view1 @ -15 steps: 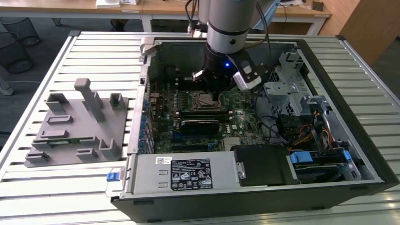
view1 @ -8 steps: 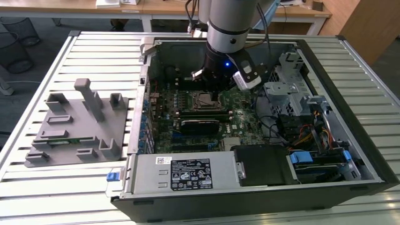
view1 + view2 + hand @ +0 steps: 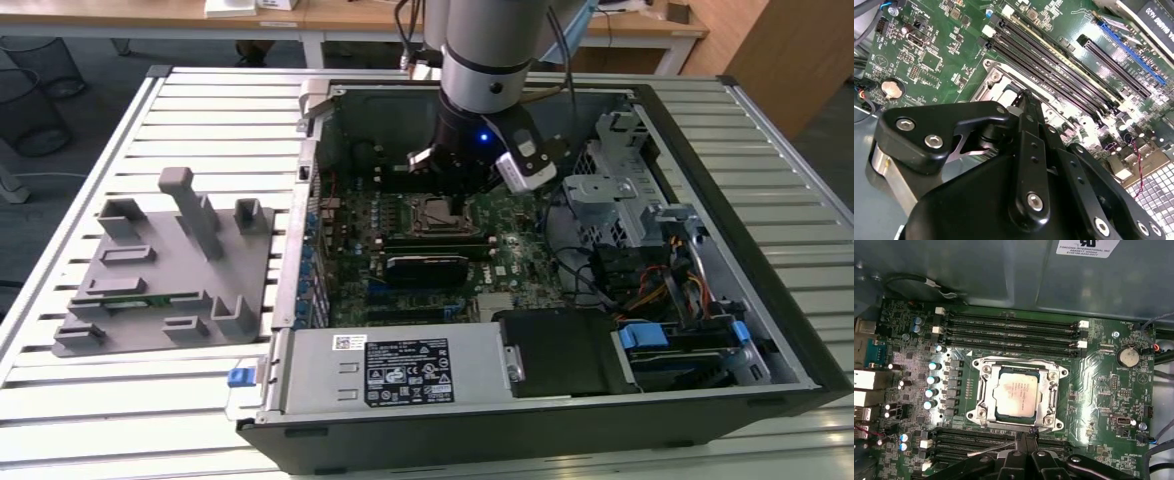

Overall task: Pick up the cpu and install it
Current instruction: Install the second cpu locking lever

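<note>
1. A slatted white metal table (image 3: 160,110) fills most of the exterior view, bearing an open black desktop computer case (image 3: 747,330) on the exterior view's right.
2. A grey moulded plastic parts tray (image 3: 147,270) with upright posts lies on the table at the exterior view's left, well apart from the arm.
3. The silver-and-black robot arm (image 3: 483,60) reaches down from the upper middle of the exterior view into the case.
4. A green printed motherboard (image 3: 1099,385) covers the case floor; long black memory slots (image 3: 1009,325) run beside the socket.
5. The black linkage gripper (image 3: 1026,436) hangs just beside the socket's edge, in the lower middle of the first wrist view; its fingertips look drawn close together and hold nothing.
6. A silver metal socket frame (image 3: 981,377) sits mid-board.
7. The small square silver-topped cpu (image 3: 1015,393) lies flat inside that frame, apart from the gripper.
</note>
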{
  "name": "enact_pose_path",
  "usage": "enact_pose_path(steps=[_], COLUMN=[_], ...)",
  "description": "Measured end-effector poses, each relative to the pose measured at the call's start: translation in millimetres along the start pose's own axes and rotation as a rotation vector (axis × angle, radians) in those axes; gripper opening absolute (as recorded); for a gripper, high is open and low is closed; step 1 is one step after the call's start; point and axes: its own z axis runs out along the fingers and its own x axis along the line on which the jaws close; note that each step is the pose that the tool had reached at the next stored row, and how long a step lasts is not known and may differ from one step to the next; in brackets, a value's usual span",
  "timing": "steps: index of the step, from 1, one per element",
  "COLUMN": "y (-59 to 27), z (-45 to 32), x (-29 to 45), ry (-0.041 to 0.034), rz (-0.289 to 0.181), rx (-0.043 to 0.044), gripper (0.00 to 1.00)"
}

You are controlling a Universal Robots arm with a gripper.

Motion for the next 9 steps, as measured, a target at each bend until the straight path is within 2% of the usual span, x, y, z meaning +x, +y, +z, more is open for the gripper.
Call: enact_pose_path(steps=[3,4,7,9], y=[0.0,0.0,0.0,0.0], z=[0.0,0.0,0.0,-0.1], x=[0.5,0.7,0.7,0.7], ry=[0.0015,0.0044,0.0191,0.0204], rz=[0.0,0.0,0.001,0.002], rx=[0.0,-0.0003,-0.0016,-0.0016], gripper=[0.11,0.11,0.11,0.11])
